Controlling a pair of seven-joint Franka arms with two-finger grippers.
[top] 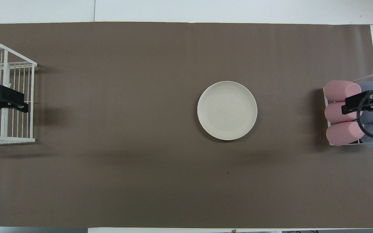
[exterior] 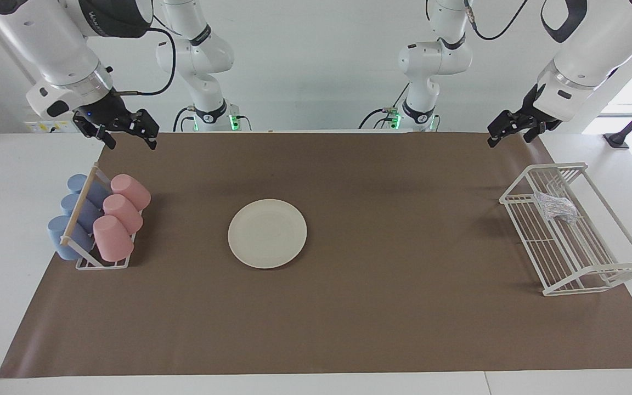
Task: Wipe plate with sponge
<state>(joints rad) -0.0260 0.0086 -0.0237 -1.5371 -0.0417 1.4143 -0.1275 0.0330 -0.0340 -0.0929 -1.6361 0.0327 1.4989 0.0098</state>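
The cream-white plate (exterior: 267, 233) lies flat on the brown mat in the middle of the table; it also shows in the overhead view (top: 227, 110). The silvery wrinkly sponge (exterior: 554, 207) lies inside the white wire rack (exterior: 596, 274) at the left arm's end. My left gripper (exterior: 509, 138) hangs open and empty in the air over the rack's robot-side end; in the overhead view the left gripper (top: 2, 105) covers most of the sponge. My right gripper (exterior: 129, 140) hangs open and empty over the cup holder at the right arm's end, also in the overhead view (top: 367, 105).
A small wire holder (exterior: 102, 263) with a wooden bar carries three pink cups (exterior: 124, 211) and three blue cups (exterior: 77, 211) lying on their sides. The brown mat (exterior: 349, 318) covers most of the white table.
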